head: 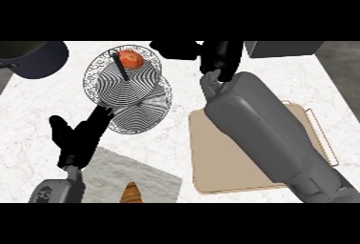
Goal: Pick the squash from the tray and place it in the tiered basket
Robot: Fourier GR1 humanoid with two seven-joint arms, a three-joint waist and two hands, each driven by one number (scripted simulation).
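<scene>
One squash (130, 58) sits in the upper tier of the one tiered basket (128, 90).
The right hand (204, 55) hovers just beside the basket, its fingers curled round nothing. One tan tray (228, 157) lies under that forearm. The left hand (79, 136) hovers above the worktop (28, 124) with fingers relaxed, near one croissant (131, 192).

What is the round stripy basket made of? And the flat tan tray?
The basket looks like thin metal wire: fine dark lines with the counter showing through. The tray looks like pale wood or plastic, matte tan with a raised rim; I can't tell which.
</scene>
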